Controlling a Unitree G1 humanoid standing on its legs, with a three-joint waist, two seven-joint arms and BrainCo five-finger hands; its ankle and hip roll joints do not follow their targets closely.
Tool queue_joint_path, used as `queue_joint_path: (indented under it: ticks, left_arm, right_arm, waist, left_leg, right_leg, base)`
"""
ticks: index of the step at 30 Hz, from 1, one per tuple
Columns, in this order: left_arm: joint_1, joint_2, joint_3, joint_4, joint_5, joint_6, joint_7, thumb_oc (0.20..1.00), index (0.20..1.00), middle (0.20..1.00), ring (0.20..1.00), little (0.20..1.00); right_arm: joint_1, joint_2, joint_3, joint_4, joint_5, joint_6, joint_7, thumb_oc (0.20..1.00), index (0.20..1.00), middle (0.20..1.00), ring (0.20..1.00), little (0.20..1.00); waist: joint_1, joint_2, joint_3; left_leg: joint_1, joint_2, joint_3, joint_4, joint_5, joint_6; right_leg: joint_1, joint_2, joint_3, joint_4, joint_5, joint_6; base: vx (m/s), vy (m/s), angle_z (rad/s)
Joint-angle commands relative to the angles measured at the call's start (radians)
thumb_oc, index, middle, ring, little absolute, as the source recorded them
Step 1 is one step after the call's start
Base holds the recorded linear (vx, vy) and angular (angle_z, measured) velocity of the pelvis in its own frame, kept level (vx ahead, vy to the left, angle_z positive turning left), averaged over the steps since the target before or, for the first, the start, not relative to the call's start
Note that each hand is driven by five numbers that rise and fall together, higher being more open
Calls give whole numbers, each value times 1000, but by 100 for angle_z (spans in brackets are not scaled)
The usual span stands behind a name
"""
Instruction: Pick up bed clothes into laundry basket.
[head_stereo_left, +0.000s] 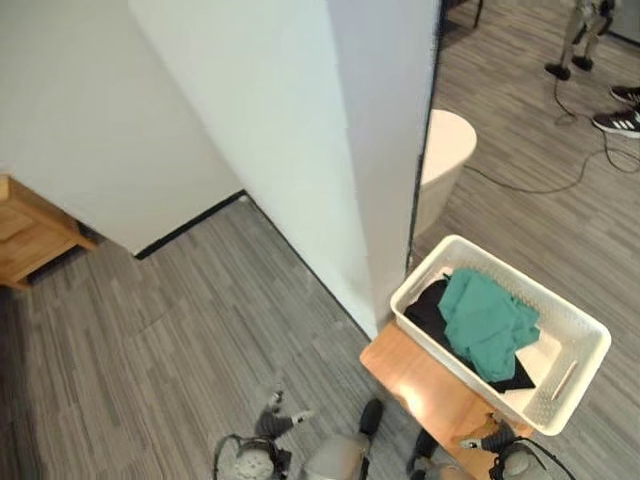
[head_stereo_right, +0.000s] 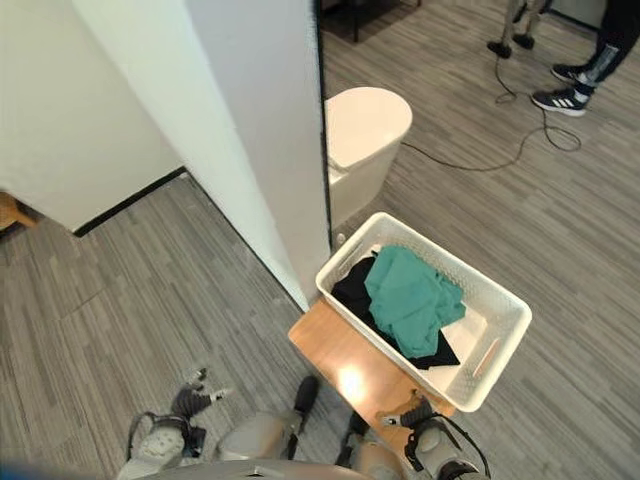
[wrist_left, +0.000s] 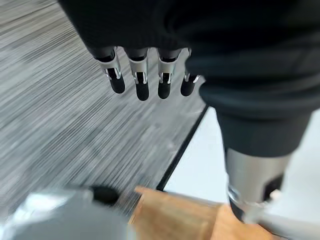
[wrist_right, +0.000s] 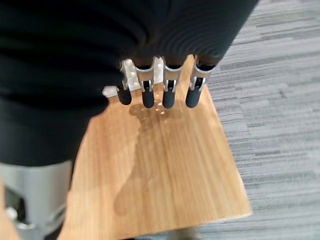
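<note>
left eye view: white basket (head_stereo_left: 575, 330) on a wooden stool (head_stereo_left: 420, 385), green cloth (head_stereo_left: 487, 322) over black cloth (head_stereo_left: 425, 310) inside. left hand (wrist_left: 142, 75) and right hand (wrist_right: 160, 87) hang with fingers relaxed, holding nothing.

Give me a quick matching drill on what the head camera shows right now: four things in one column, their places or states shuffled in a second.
1. green garment
2. black garment
3. laundry basket
4. right hand

A. on the wooden table
B. on top, inside the basket
C. open, above the wooden table
D. under the green garment

Pairs: 1-B, 2-D, 3-A, 4-C
</note>
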Motion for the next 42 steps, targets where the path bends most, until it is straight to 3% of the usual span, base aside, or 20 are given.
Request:
queue_joint_path:
  ticks: [1,4,6,7,12,15,18,19,21,23,24,25,29,32,34,38,39,40,41,42]
  left_arm:
    - [-41,-4,-26,-6,-51,-29,22,1000,1000,1000,1000,1000]
    - [-51,-20,-17,64,-54,-25,31,1000,1000,1000,1000,1000]
    - [-97,-30,-6,114,-20,-22,60,1000,1000,1000,1000,1000]
    - [-113,-28,0,108,-22,-25,66,1000,1000,1000,1000,1000]
    - [-95,0,16,13,-54,-49,78,1000,1000,1000,1000,1000]
    - [-59,58,76,-243,-134,-93,77,1000,1000,1000,1000,1000]
    - [-35,97,104,-356,-133,-102,84,1000,1000,1000,1000,1000]
    - [-44,122,102,-422,-162,-130,98,1000,1000,1000,1000,1000]
    - [-64,132,101,-483,-176,-161,93,1000,1000,1000,1000,1000]
    - [-69,134,101,-549,-187,-178,90,1000,1000,1000,1000,1000]
    - [-69,134,101,-549,-187,-178,90,1000,1000,1000,1000,1000]
    - [-91,134,94,-565,-191,-183,112,1000,1000,1000,1000,1000]
    - [-47,118,146,-628,-193,-197,110,1000,1000,1000,1000,1000]
    - [-38,143,154,-639,-175,-193,85,1000,1000,1000,1000,1000]
    - [-32,158,166,-645,-157,-200,73,1000,1000,1000,1000,1000]
    - [-23,152,200,-662,-164,-214,100,1000,1000,1000,1000,1000]
    - [-15,138,208,-691,-185,-222,105,1000,1000,1000,1000,1000]
    - [-15,139,208,-691,-185,-222,105,1000,1000,1000,1000,1000]
    - [-22,127,209,-712,-204,-227,107,1000,1000,1000,1000,1000]
    - [-28,124,207,-719,-212,-229,105,1000,1000,1000,1000,1000]
  right_arm:
    - [-55,-5,-7,2,-26,-3,12,1000,1000,1000,1000,1000]
    - [-66,9,-15,2,-9,-7,16,1000,1000,1000,1000,1000]
    - [-67,36,-19,6,-3,-4,17,1000,1000,1000,1000,1000]
    - [-66,43,-28,3,5,-8,16,1000,1000,1000,1000,1000]
    - [-75,69,-47,-36,41,-19,16,1000,1000,1000,1000,1000]
    - [-77,86,-44,-142,43,-38,24,1000,1000,1000,1000,1000]
    - [-93,84,-51,-225,54,-48,28,1000,1000,1000,1000,1000]
    - [-129,62,-55,-303,87,-58,19,1000,1000,1000,1000,1000]
    - [-155,32,-60,-371,119,-72,8,1000,1000,1000,1000,1000]
    - [-175,7,-76,-466,139,-86,-4,1000,1000,1000,1000,1000]
    - [-175,7,-76,-466,139,-86,-4,1000,1000,1000,1000,1000]
    - [-212,26,-71,-504,108,-75,-28,1000,1000,1000,1000,1000]
    - [-51,-58,-218,-729,163,-139,-13,1000,1000,1000,1000,1000]
    - [16,-82,-288,-852,182,-175,-23,1000,1000,1000,1000,1000]
    - [17,-87,-297,-904,164,-184,-22,1000,1000,1000,1000,1000]
    - [-9,-82,-283,-959,174,-202,-18,1000,1000,1000,1000,1000]
    - [-20,-92,-277,-1002,180,-210,-14,1000,1000,1000,1000,1000]
    - [-21,-91,-277,-1003,180,-210,-14,1000,1000,1000,1000,1000]
    - [-38,-92,-276,-1045,219,-223,-8,1000,1000,1000,1000,1000]
    - [-43,-86,-279,-1059,243,-231,-3,1000,1000,1000,1000,1000]
  waist:
    - [10,-31,21]
    - [6,-48,11]
    - [-52,-68,-32]
    - [-70,-68,-52]
    - [-77,-61,-100]
    - [-38,-75,-91]
    - [-41,-90,-85]
    - [-77,-100,-73]
    - [-107,-98,-57]
    - [-119,-92,-49]
    - [-119,-92,-50]
    - [-126,-81,-45]
    - [-208,-68,-29]
    - [-248,-74,-20]
    - [-250,-78,-23]
    - [-232,-90,-24]
    - [-220,-99,-10]
    - [-222,-101,-12]
    - [-220,-110,7]
    - [-224,-113,5]
  left_leg:
    - [-24,83,120,112,-30,52]
    - [24,130,147,128,-58,44]
    - [131,251,392,64,-23,10]
    - [155,270,463,52,-20,3]
    - [167,220,452,-4,-16,15]
    - [159,151,387,-39,-42,67]
    - [157,100,325,-46,-69,96]
    - [167,69,253,-48,-79,106]
    - [162,32,164,-53,-51,114]
    - [154,-7,59,-53,-48,121]
    - [154,-7,58,-53,-48,121]
    - [149,-35,-37,-53,-41,122]
    - [160,-85,-236,-53,-24,104]
    - [180,-110,-343,-53,-29,97]
    - [197,-110,-358,-53,-40,91]
    - [186,-105,-295,31,-79,71]
    - [146,-111,-215,143,-94,54]
    - [138,-113,-215,146,-91,54]
    - [81,-101,-63,216,-110,64]
    - [74,-74,23,201,-127,76]
  right_leg:
    - [70,-49,41,15,-121,65]
    - [85,-75,-31,18,-107,60]
    - [96,-122,-185,25,-74,71]
    - [99,-132,-218,27,-67,73]
    - [130,-154,-274,44,-37,100]
    - [137,-206,-304,145,-42,124]
    - [110,-235,-234,240,-51,143]
    - [40,-177,8,298,-91,140]
    - [-11,-64,251,282,-139,128]
    - [-29,-12,364,285,-154,116]
    - [-30,-12,364,285,-154,116]
    - [-51,22,449,268,-158,105]
    - [-138,144,788,240,-99,103]
    - [-151,194,943,230,-50,110]
    - [-113,155,917,188,-47,94]
    - [-69,109,845,110,-9,95]
    - [-16,73,784,54,-3,88]
    - [-20,70,784,51,1,90]
    - [14,48,735,19,-7,87]
    - [12,38,718,15,-8,91]
  base:
    - [-59,57,170]
    - [-78,101,132]
    - [-136,336,154]
    - [-13,329,217]
    - [120,276,182]
    - [90,371,65]
    - [131,236,151]
    - [216,154,68]
    - [205,160,140]
    - [142,54,265]
    - [228,-29,141]
    - [233,-26,135]
    - [272,-56,226]
    - [162,-126,232]
    - [174,-163,175]
    - [151,-141,61]
    - [86,-118,10]
    - [0,-161,29]
    - [-65,-106,65]
    - [-57,-113,107]
